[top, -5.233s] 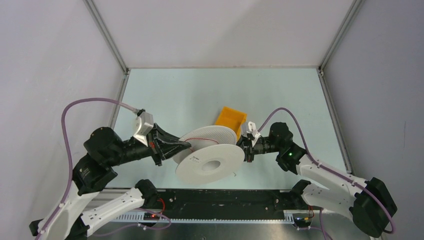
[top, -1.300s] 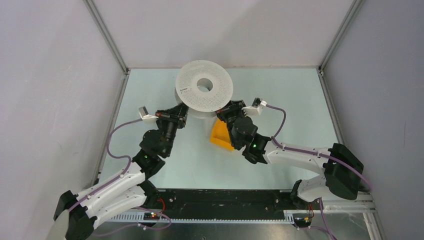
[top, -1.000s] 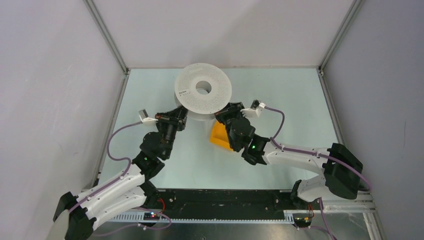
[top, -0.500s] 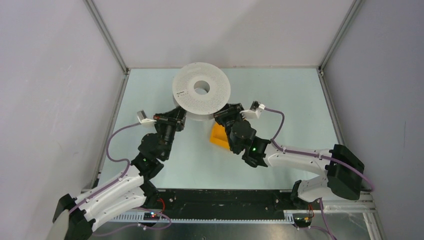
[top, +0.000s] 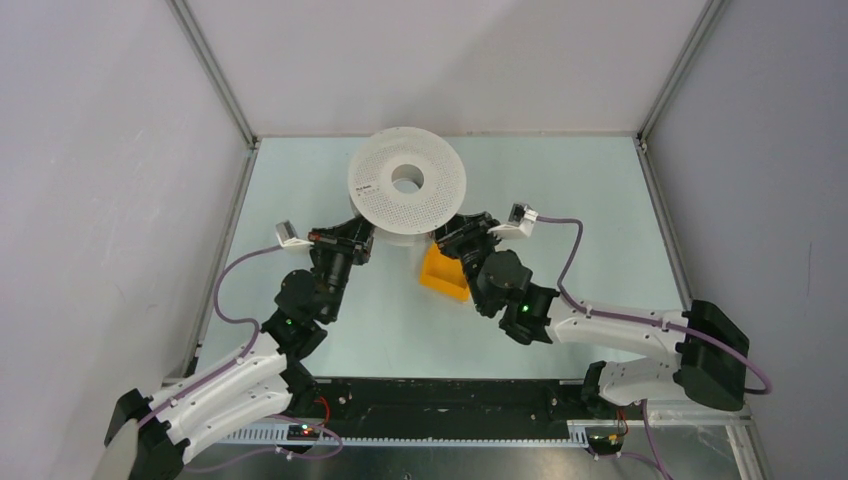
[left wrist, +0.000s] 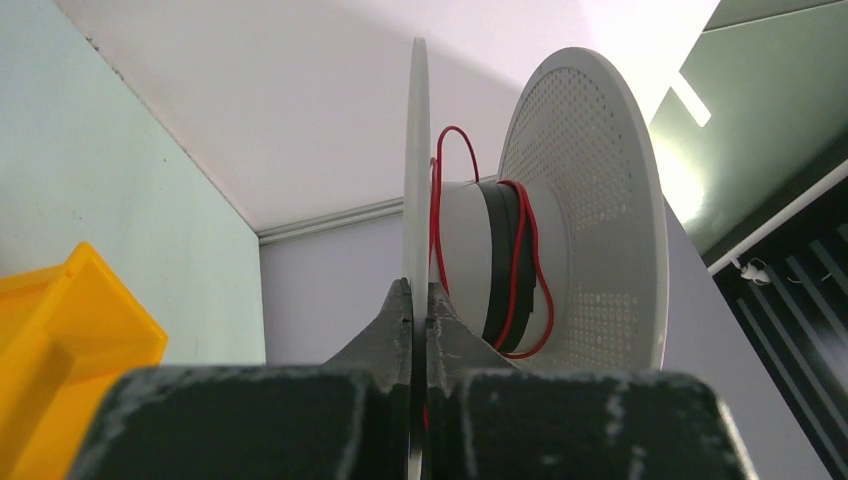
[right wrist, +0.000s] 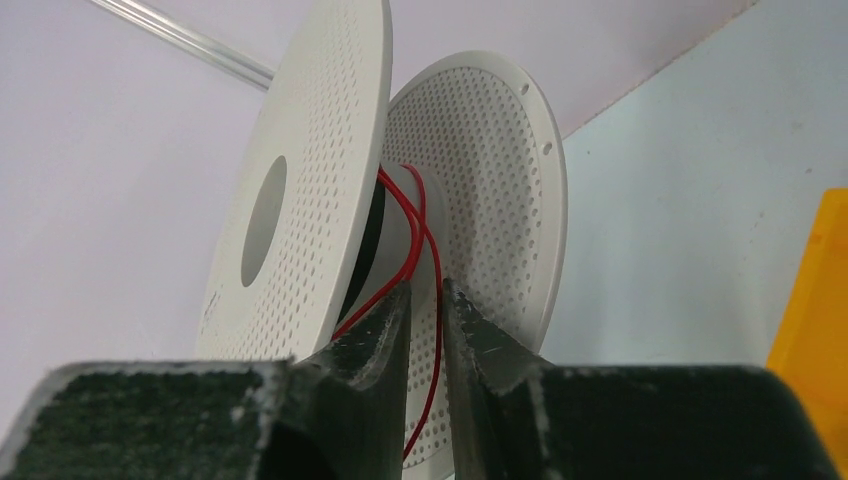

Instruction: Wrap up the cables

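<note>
The white perforated spool (top: 406,185) is held in the air with its hole up over the back of the table. My left gripper (top: 352,232) is shut on the thin edge of one spool flange, as the left wrist view (left wrist: 420,292) shows. The thin red cable (left wrist: 436,210) loops loosely round the hub in a few turns over a black band. My right gripper (top: 458,232) is at the spool's right rim. In the right wrist view its jaws (right wrist: 425,290) stand a narrow gap apart. A cable loop (right wrist: 437,320) shows through that gap, slack against the flange (right wrist: 320,150).
A yellow bin (top: 443,273) sits just in front of the spool, under my right gripper; it also shows in the left wrist view (left wrist: 60,340) and the right wrist view (right wrist: 815,310). The enclosure's back wall is close behind the spool.
Since five seconds ago both arms have carried the spool from the near middle to the back. In the last half second my right arm drew back rightward and the spool shifted slightly right.
</note>
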